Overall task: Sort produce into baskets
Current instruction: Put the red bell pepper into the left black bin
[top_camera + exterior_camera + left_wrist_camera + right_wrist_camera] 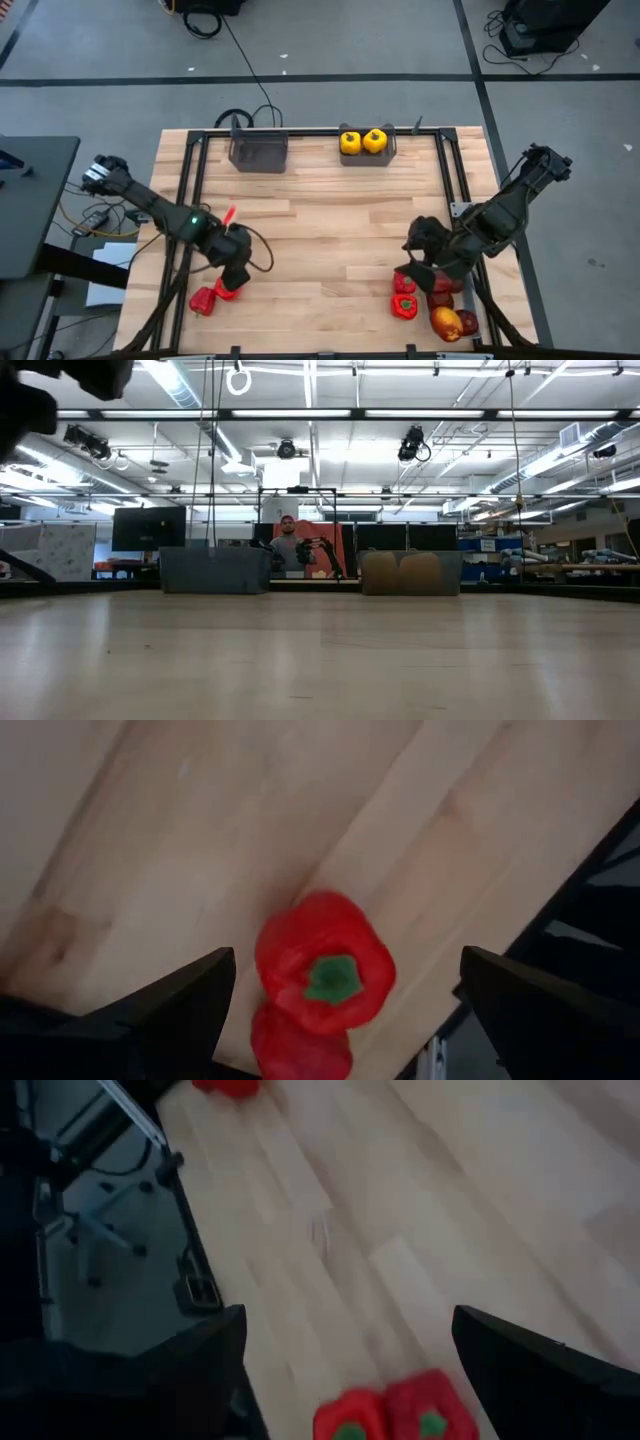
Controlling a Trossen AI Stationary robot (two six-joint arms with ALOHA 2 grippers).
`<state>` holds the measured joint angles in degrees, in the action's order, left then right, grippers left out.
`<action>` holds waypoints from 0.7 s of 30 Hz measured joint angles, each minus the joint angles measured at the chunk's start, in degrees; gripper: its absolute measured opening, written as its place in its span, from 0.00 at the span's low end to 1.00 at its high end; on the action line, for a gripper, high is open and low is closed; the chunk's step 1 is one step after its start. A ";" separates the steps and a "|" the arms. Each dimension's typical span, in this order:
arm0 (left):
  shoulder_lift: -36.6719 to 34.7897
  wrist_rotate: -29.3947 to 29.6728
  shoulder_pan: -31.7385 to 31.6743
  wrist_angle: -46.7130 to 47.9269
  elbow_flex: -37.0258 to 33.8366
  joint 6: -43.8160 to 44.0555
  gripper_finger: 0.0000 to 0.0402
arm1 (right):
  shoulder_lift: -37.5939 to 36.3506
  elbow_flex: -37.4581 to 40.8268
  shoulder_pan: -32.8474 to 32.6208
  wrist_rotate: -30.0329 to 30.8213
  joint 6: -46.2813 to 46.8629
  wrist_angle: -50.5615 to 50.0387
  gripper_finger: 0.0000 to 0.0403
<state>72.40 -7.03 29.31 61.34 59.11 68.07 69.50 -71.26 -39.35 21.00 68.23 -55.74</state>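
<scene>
Now centre the grasp on the near pepper
Left gripper (pixel 340 1010) hangs spread over two red peppers (pixel 325 975) touching at the counter's (pixel 320 240) front-left; lower straight, avoiding the neighbour

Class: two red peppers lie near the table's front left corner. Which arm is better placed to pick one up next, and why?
Left. Its open tool hangs directly over a red pepper, fingers either side. The right tool is across the table, by its own pile.

The left hand (pixel 236 275) partly hides a red pepper (pixel 226 290).
</scene>
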 joint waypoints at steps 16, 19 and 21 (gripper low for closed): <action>2.34 2.73 9.80 -3.73 -0.17 16.18 0.98 | 0.33 0.02 4.76 0.03 -10.32 3.38 0.90; 4.34 3.63 10.24 -2.76 -0.19 16.26 0.99 | 0.33 0.02 4.76 -0.03 -10.61 3.51 0.90; 5.77 4.25 10.22 -1.22 -0.20 16.26 0.99 | 0.45 0.02 4.74 -0.03 -10.92 3.62 0.90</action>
<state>78.17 -2.78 39.53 60.12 58.92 84.33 69.95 -71.24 -34.61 20.97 57.31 -52.12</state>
